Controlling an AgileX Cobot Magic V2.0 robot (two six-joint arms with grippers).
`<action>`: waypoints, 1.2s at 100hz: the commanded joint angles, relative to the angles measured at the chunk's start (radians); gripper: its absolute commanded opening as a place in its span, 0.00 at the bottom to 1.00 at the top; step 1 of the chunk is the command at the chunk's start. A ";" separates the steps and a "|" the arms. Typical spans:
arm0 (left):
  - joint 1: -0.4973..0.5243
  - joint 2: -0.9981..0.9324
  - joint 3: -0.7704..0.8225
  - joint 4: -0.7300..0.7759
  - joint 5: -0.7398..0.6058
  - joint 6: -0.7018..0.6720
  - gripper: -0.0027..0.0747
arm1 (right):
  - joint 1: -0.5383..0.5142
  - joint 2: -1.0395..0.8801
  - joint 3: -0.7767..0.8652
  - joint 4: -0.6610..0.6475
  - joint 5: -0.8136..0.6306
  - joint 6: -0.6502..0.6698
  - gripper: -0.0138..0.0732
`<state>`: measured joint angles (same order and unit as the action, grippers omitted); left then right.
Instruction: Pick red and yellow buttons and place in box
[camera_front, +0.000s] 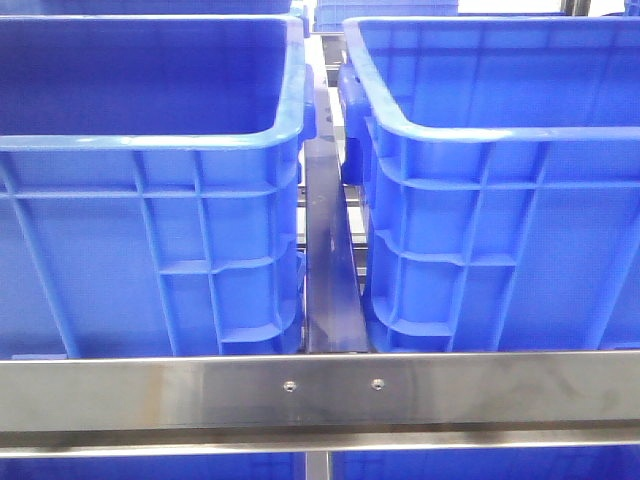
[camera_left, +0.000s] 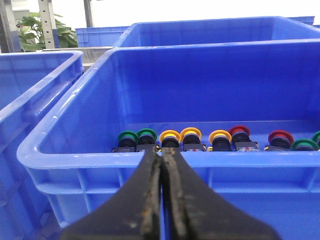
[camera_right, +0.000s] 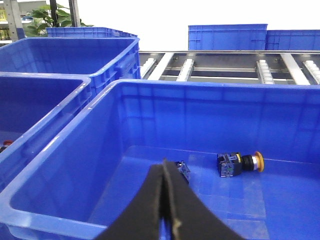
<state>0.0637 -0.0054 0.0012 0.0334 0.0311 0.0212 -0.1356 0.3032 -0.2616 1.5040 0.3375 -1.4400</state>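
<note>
Both my left gripper (camera_left: 161, 155) and right gripper (camera_right: 166, 170) are pinched closed, empty. The yellow buttons (camera_left: 170, 137) look small, hard, light; I'd grab the black body.

Front view low and close behind a steel rail (camera_front: 320, 390), facing two blue bins (camera_front: 150, 180), each wrist view peering over one bin's near rim (camera_left: 150, 160), interiors unshared

Both grippers (camera_left: 162, 165) (camera_right: 167, 175) have black, tapered, scuffed fingers.
</note>
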 joint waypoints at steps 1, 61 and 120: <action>-0.004 -0.031 0.053 0.001 -0.078 -0.012 0.01 | -0.005 0.007 -0.025 0.020 0.005 -0.014 0.08; -0.004 -0.031 0.053 0.001 -0.078 -0.012 0.01 | -0.005 0.007 -0.025 0.020 0.005 -0.014 0.08; -0.004 -0.031 0.053 0.001 -0.078 -0.012 0.01 | -0.003 0.007 -0.024 -0.011 -0.098 0.006 0.08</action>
<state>0.0637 -0.0054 0.0012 0.0334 0.0311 0.0212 -0.1356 0.3032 -0.2616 1.4995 0.2898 -1.4400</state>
